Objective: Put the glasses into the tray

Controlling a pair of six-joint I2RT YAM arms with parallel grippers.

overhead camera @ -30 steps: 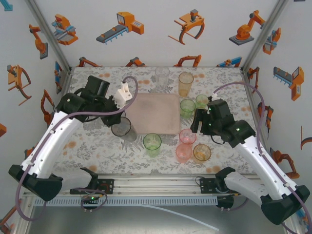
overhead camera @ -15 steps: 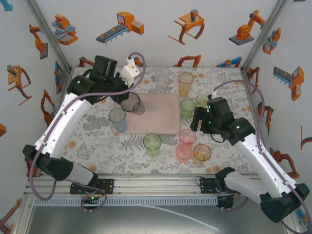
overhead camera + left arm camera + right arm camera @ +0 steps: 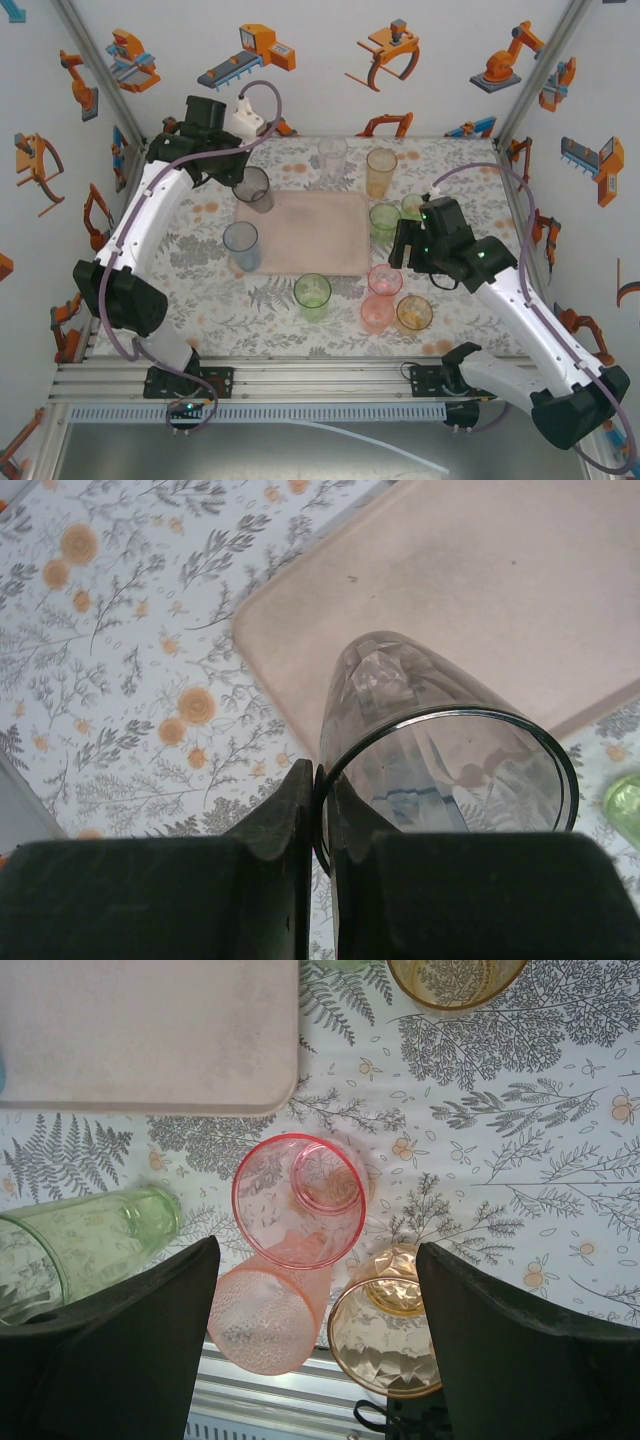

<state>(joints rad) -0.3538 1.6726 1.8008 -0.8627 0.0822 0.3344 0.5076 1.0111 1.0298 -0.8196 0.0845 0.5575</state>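
The left tool (image 3: 322,798) pinches the rim of a grey tumbler (image 3: 420,710), whose base points down over the far-left corner of the tray (image 3: 310,240), so a straight lowering looks sufficient. The right tool (image 3: 315,1260) hangs wide above a pink tumbler (image 3: 298,1200) on the table (image 3: 500,1160).

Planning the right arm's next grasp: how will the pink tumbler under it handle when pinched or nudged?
The pink tumbler looks thin-walled and translucent, so it is probably light and stiff. It stands upright on a base narrower than its rim, so a side nudge may tip it. The salmon tumbler and amber tumbler sit close, so the open right gripper could knock them.
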